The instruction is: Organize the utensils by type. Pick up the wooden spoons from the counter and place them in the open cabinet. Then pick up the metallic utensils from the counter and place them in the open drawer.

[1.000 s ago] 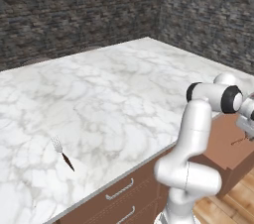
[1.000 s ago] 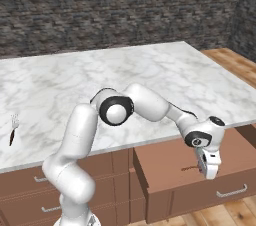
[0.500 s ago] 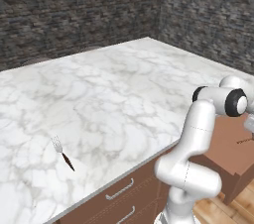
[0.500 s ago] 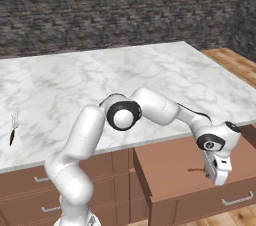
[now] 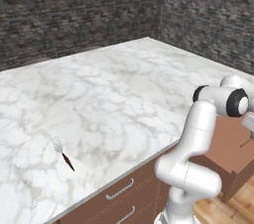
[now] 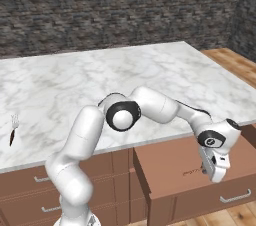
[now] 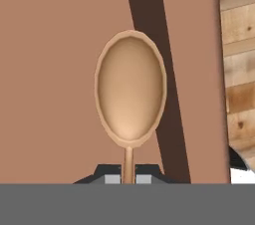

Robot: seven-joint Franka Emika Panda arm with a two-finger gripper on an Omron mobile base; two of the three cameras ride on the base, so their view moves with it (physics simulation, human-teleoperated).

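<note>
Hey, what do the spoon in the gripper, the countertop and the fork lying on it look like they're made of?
Wooden spoon: pale wood with a smooth matte finish, an even tan colour and no shine.
Countertop: looks like polished white marble, judging by its grey veining.
Fork: seemingly a metal head, from its light grey tines, on a dark handle; it is too small to tell the handle's material.

Surface (image 5: 124, 89): white marble with grey veining, broad, running back to the walls at 12 o'clock. Walls (image 6: 115, 5): dark rough stone, grey-brown; two of them meet in a corner (image 5: 161, 5) at about 1 o'clock in the left base view. Cabinet fronts (image 6: 30, 185) beneath the surface: reddish-brown wood with slim metal bar handles (image 5: 120, 189). Floor (image 6: 235, 62): light wooden planks, seen at 3 o'clock in the right base view. Light even, flat, no hard shadows.
</note>
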